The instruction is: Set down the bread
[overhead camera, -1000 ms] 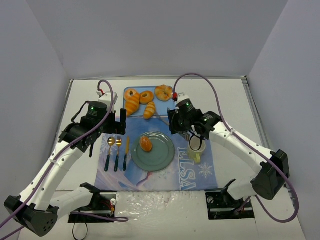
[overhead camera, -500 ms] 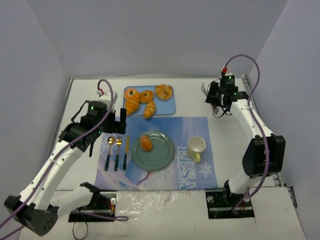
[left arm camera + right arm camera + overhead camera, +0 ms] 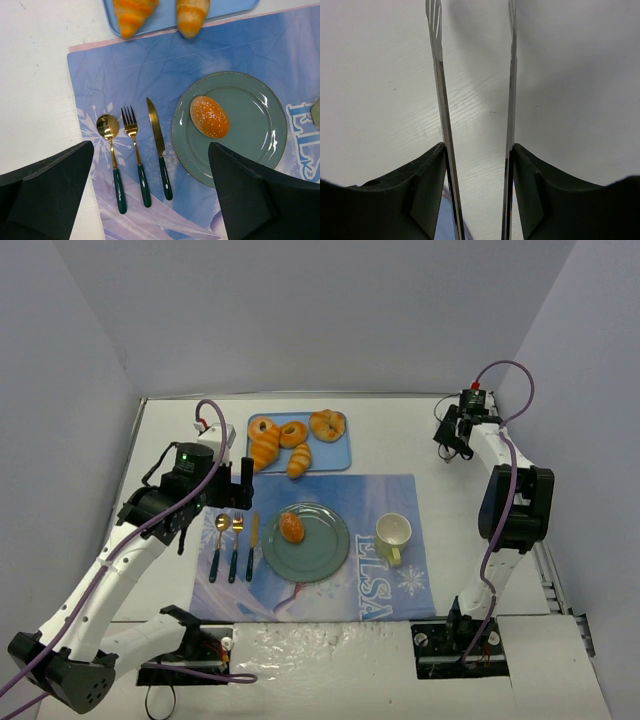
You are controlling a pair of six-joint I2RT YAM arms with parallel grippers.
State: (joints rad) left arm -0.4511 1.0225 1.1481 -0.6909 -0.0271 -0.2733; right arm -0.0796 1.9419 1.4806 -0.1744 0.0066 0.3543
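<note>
1. Bread (image 3: 209,116) has the left gripper (image 3: 150,147) on its left, poised above the cutlery (image 3: 135,160), fingers spread wide and empty
2. It lies alone on the green plate (image 3: 270,145), left of centre, so placing looks finished
3. Far right, over bare bench (image 3: 460,510), the right gripper (image 3: 455,432) stands parted, nothing between its thin metal blades (image 3: 440,75)
4. Next, I judge: simply park both arms
</note>
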